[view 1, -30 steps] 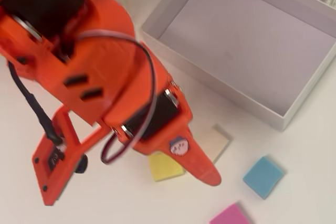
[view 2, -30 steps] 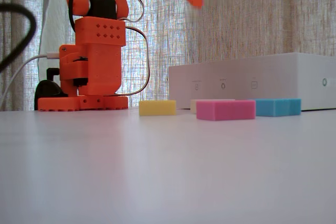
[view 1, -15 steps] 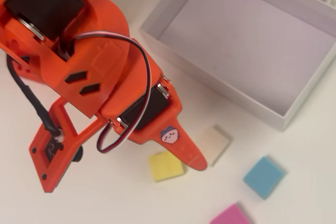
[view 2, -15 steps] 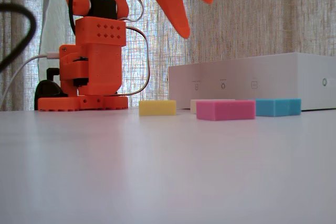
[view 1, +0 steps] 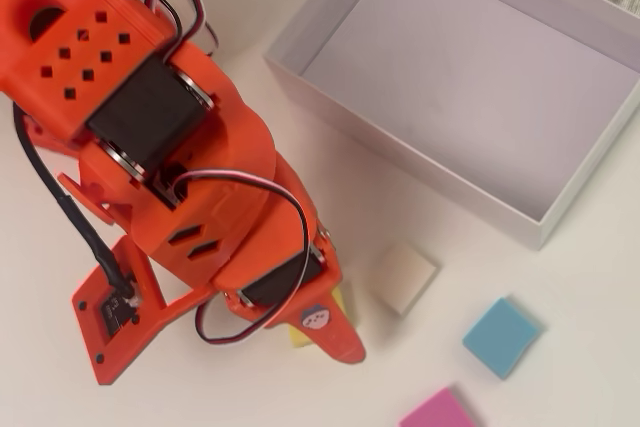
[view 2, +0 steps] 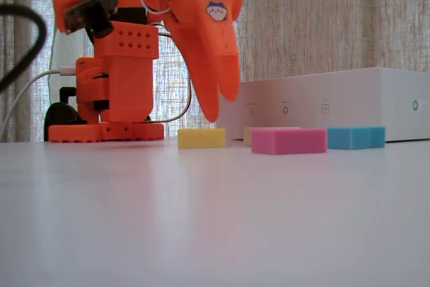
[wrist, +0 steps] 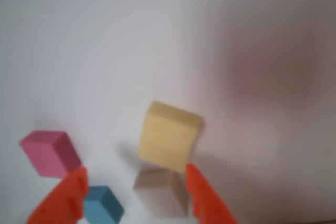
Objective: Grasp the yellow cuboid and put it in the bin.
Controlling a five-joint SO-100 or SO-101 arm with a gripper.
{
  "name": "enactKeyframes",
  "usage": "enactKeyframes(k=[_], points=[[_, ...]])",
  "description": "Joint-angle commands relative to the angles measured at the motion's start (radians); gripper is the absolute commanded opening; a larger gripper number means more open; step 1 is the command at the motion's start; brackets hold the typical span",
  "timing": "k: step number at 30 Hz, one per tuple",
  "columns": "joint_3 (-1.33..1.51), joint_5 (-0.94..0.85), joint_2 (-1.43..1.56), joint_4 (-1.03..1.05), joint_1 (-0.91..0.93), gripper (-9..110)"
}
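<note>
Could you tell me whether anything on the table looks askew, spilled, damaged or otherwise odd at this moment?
Nothing stands out. The yellow cuboid, cream block, blue block and pink block lie flat and apart on the table; the bin sits upright and empty, and the gripper hangs open above the yellow cuboid.

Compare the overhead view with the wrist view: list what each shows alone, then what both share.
Only the overhead view shows the bin, empty inside, and the orange arm's body, which hides most of the yellow cuboid. Only the wrist view shows the whole yellow cuboid and the gap between the open gripper's fingers. Both show the beige block, blue block and pink block.
</note>
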Motion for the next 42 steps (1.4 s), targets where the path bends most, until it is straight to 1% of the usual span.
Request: enactKeyframes(k=[1, 8, 12, 16, 20, 24, 29, 33, 36, 42], points=[[-0.002, 0.003, -0.044, -0.038, 0.023, 23], [0.003, -0.003, -0.054, -0.020, 0.000, 23], [0.009, -0.015, 0.025, 0.006, -0.061, 23], [-0.026, -0.023, 0.120, 0.018, -0.075, 23], [-0.061, -0.015, 0.199, 0.075, -0.083, 23], [-0.043, -0.018, 0.230, 0.138, -0.161, 23], [-0.037, -0.049, 0.345, 0.095, -0.179, 23], [-0.009, -0.011, 0.322, 0.044, -0.153, 23], [0.003, 0.061, 0.276, 0.081, -0.143, 23], [0.021, 0.104, 0.176, 0.087, -0.080, 23]])
